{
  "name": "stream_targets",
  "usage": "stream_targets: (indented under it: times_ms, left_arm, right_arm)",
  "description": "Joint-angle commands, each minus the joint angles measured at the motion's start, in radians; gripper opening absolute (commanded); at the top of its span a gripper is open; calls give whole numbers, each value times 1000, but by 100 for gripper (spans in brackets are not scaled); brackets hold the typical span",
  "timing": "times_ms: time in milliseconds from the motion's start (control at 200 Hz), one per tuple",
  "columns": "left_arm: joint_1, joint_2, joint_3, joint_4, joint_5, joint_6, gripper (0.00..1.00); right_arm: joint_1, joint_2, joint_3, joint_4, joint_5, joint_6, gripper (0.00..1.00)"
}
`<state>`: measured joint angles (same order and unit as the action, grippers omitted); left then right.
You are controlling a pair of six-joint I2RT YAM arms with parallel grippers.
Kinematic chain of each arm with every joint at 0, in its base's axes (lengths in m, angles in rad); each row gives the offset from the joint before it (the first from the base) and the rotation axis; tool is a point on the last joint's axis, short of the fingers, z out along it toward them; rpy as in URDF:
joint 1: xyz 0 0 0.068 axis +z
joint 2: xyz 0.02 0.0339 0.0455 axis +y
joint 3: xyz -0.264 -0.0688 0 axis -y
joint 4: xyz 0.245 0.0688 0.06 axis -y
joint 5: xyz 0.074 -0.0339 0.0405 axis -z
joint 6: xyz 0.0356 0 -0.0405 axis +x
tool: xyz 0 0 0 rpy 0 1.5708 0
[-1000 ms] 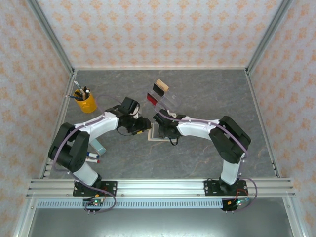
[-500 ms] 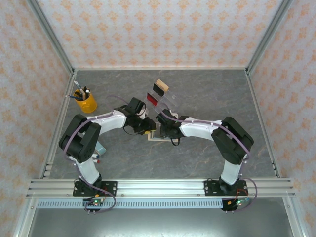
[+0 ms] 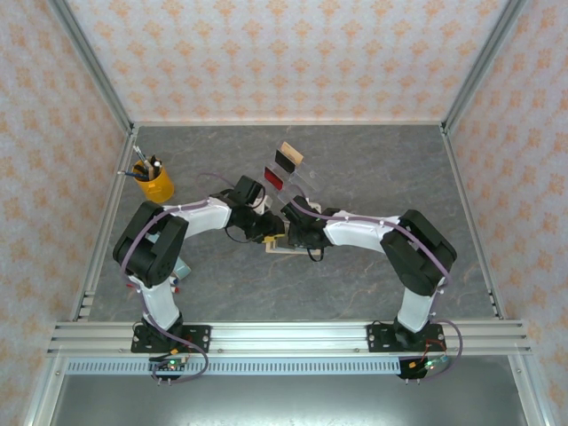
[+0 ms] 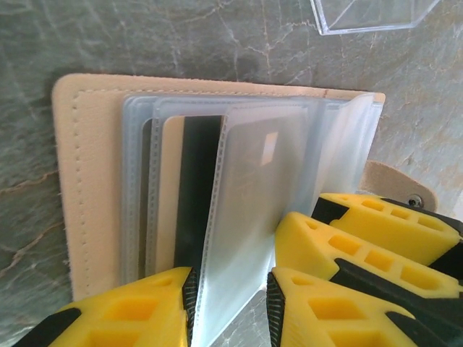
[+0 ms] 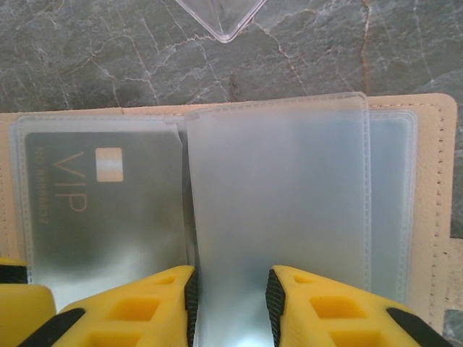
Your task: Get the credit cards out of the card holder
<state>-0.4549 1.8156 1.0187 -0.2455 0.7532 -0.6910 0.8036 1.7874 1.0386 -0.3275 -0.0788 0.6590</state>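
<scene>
With the holder [image 4: 87, 181] lying open on the desk [image 4: 145, 36] and your left and right jaws each part open around a clear sleeve [image 4: 249, 195], pinch only the card [image 4: 197, 188], hold the holder flat, and pull slow and straight.

Probably a robotics lab cell: aluminium-profile frame [image 3: 284, 335], wallpaper-patterned panels [image 3: 293, 53] enclosing a grey stone-look tabletop [image 3: 382, 169].
</scene>
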Motion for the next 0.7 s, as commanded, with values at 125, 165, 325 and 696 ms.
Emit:
stream_targets:
  times_ms: [125, 165, 325, 696]
  left_arm:
    - [-14, 8, 17, 74, 68, -9, 30]
    - [-14, 8, 18, 84, 78, -13, 29]
    - [-14, -4, 0, 169, 138, -50, 28]
    - [-102, 13, 27, 267, 158, -85, 39]
  right_arm:
    - [-20, -51, -67, 0, -12, 19, 34]
    - [-22, -82, -74, 15, -9, 18, 33]
    - [-30, -211, -107, 61, 13, 17, 34]
    - [-57, -443, -214, 42, 221, 77, 47]
